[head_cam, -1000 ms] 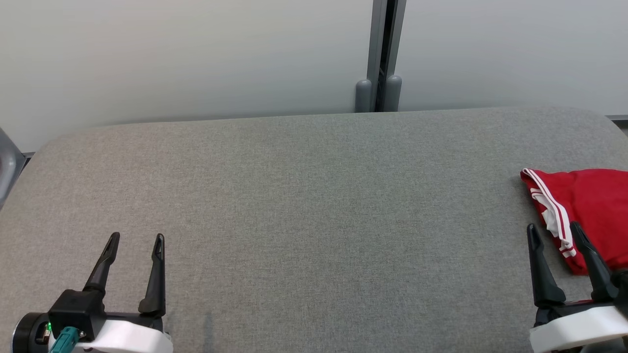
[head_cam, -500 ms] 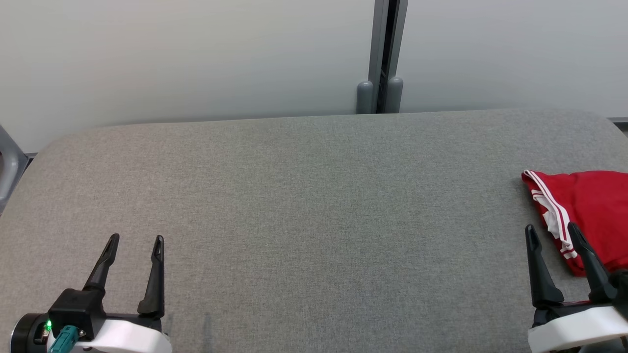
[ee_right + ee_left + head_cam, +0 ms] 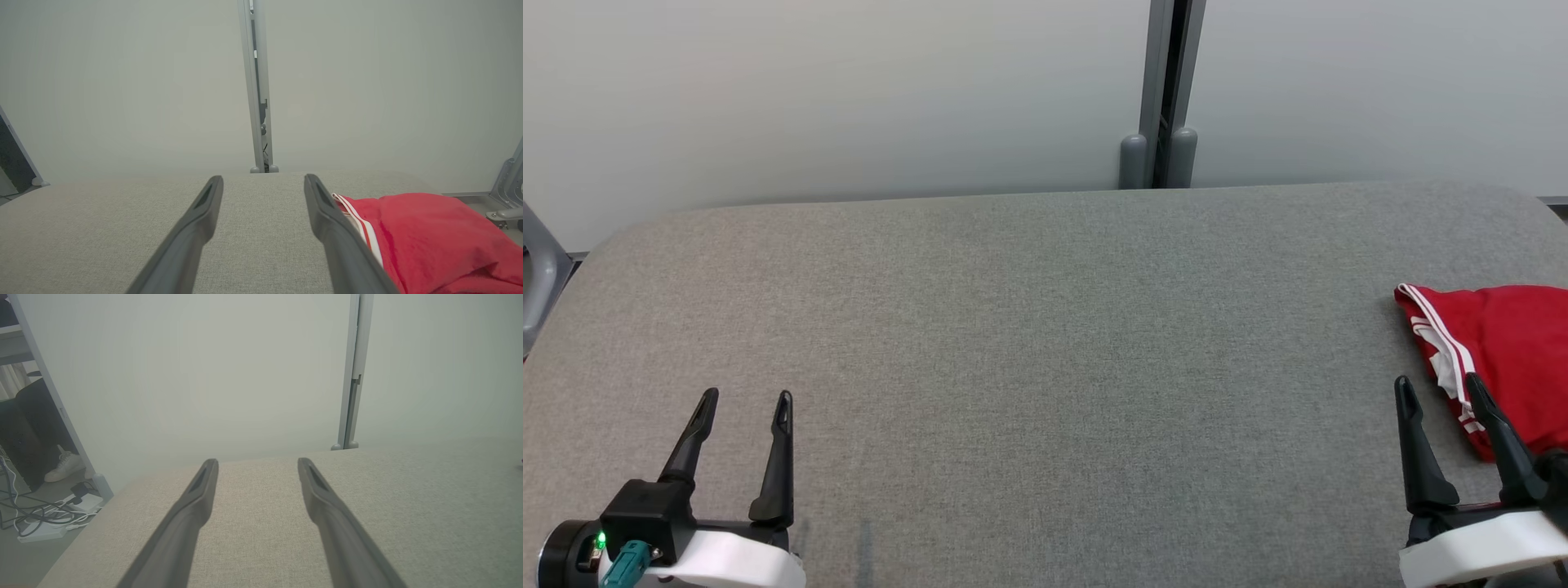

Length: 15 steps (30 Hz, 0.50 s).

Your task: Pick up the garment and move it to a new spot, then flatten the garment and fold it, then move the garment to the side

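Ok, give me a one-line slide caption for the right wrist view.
Open right gripper above the grey table, a red garment with white stripes lying just to its right.

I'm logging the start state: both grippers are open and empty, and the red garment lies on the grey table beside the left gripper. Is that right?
Not quite. The red garment lies beside the right gripper, not the left gripper, as the head view shows. Both are open and empty above the grey table.
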### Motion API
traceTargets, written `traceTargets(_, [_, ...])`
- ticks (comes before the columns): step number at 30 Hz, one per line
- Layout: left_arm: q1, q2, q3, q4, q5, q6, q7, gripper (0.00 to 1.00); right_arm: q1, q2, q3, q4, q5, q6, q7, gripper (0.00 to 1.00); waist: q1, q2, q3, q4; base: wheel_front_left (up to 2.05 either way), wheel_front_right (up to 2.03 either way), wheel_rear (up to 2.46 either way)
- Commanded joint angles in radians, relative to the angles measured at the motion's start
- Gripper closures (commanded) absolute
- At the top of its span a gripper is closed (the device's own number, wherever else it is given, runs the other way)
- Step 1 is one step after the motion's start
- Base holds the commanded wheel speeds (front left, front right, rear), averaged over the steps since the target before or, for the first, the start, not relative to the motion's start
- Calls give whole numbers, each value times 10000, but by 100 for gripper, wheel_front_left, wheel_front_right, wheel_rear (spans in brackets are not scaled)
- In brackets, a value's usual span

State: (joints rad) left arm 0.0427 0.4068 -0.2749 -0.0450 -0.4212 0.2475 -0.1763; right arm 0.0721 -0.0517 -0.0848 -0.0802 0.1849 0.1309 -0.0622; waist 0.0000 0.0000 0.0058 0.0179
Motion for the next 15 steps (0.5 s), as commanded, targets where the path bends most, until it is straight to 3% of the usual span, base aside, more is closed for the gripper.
traceTargets(1, [-147,74,6,39,-18,-20,-42,0,36,-8,-7,18,60,-4,-41,0,0,0,18,11,0,0,0])
traceTargets(5, [-210,96,17,137,-53,-54,-102,0,28,-8,1,38,137,-4,-51,0,0,0,44,35,0,0,0])
traceTargets(6, [-70,25,2,125,-17,-15,-52,100,-2,4,10,19,90,0,-2,100,0,0,45,36,0,0,0])
traceTargets(15, [-48,-567,21,617,-1117,-303,106,100,-174,105,-239,698,1316,0,343,100,0,0,44,24,0,0,0])
